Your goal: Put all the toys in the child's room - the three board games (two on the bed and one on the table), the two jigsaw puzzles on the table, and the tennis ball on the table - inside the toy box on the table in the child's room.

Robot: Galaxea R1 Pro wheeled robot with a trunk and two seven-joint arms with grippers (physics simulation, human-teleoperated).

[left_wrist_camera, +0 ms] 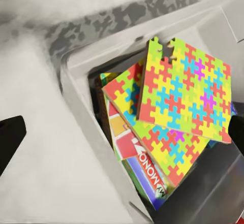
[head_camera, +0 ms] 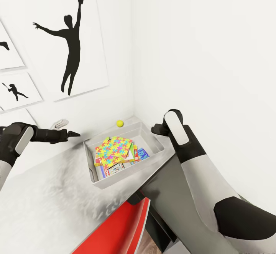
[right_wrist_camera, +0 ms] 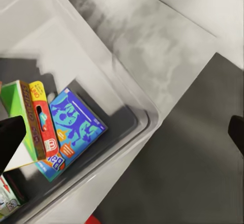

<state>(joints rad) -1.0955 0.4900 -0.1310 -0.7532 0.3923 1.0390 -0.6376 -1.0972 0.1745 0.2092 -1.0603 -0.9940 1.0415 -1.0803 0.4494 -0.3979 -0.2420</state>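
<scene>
The toy box (head_camera: 124, 158) was seen on the table (head_camera: 46, 200), near the corner of the room, with the two jigsaw puzzles (head_camera: 113, 149) lying tilted on top of the pile inside it. Beneath them, the board games were partly covered: an edge of the green-edged one (right_wrist_camera: 21, 125), the red-and-yellow UNO box, most of the small blue one (right_wrist_camera: 75, 127) and a corner of another box could be made out from the right wrist view, while a lettered box (left_wrist_camera: 145, 170) was partly exposed under the puzzles in the left wrist view. The tennis ball (head_camera: 120, 123) was found outside the bin, on the table just behind its far rim.

The left gripper (head_camera: 73, 134) was held above the table, left of the box; its fingertips (left_wrist_camera: 10, 137) appeared at opposite edges of the wrist picture, spread wide with nothing between them. The right gripper (head_camera: 156, 129) was held by the box's right rim, its fingers (right_wrist_camera: 10, 140) likewise wide apart and cut off at the frame edges. A red chair back (head_camera: 115, 227) was partly visible below the table edge.
</scene>
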